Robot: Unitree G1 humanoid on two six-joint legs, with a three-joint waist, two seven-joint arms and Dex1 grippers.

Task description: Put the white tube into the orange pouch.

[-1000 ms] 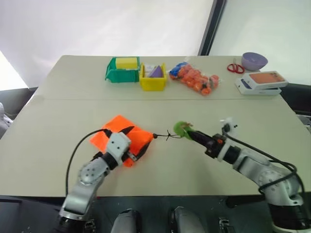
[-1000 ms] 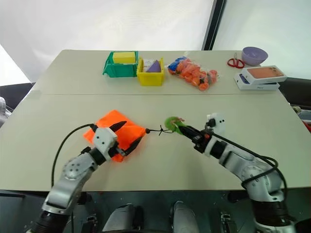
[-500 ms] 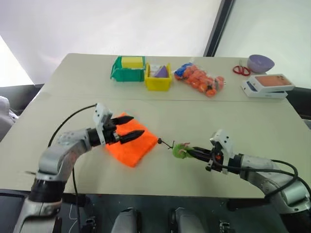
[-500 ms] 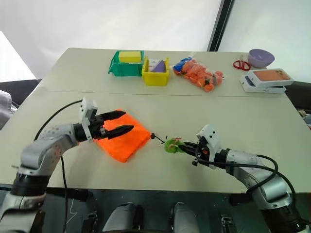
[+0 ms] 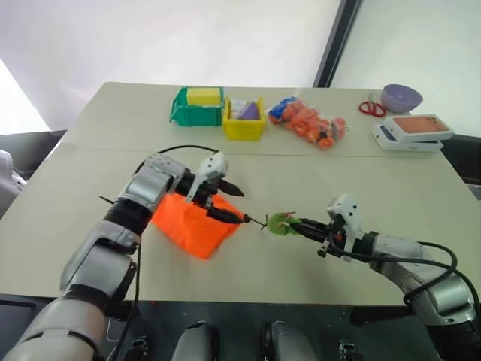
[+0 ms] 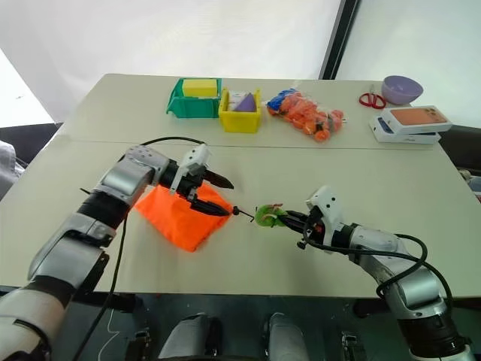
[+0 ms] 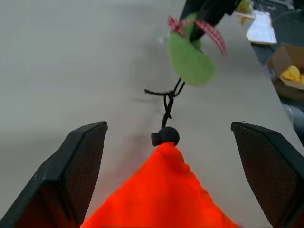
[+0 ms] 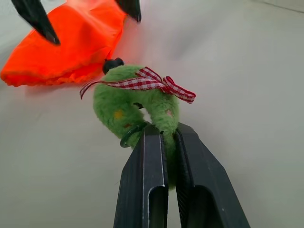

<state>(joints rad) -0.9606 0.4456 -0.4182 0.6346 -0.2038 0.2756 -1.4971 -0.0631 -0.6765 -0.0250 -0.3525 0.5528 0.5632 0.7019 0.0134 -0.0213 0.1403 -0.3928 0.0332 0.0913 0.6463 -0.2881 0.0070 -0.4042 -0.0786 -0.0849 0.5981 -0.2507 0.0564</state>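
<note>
Beige counter (image 5: 90, 195) underneath. Right gripper (image 8: 164, 137) fingers pinching fuzzy green round tag (image 8: 128, 102), likely tensioning black cord (image 7: 167, 102). Left gripper (image 6: 218, 197) fingers spread astride neon-orange fabric pouch (image 5: 192, 226) mouth, probably to widen it. White tube location: cannot tell.

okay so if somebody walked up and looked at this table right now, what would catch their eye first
Probably the orange pouch, a neon patch near the table's front edge, with the open left hand poised over its cinched corner. Next, the fuzzy green tag with a checked ribbon at the end of the pouch's black cord, pinched in the shut right hand. Along the far edge sit a green bin, a yellow bin and a bag of orange balls.
</note>
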